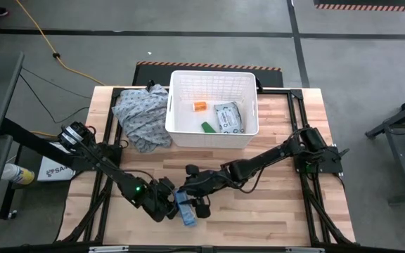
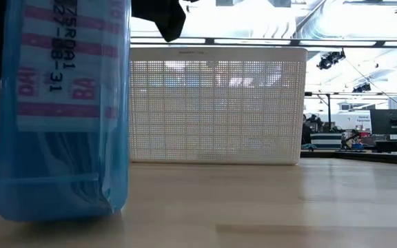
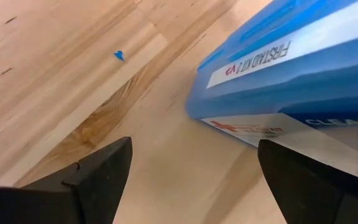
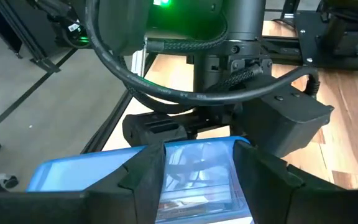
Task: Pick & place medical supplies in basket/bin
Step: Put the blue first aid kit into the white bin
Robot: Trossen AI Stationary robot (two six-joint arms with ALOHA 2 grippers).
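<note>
While left fingers (image 3: 98, 177) stand apart, right fingers (image 4: 148, 171) clasp first-aid box (image 4: 201, 168).

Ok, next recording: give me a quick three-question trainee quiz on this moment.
1. True or false: the blue first-aid box already lies in the white basket.
2. Which gripper is clamped on the box? A. left gripper B. right gripper
3. Fill in: the patterned cloth lies beside the basket, on the ____ arm's side.

Key: 1 false, it stands on the table near the front edge. 2 B. 3 left.
</note>
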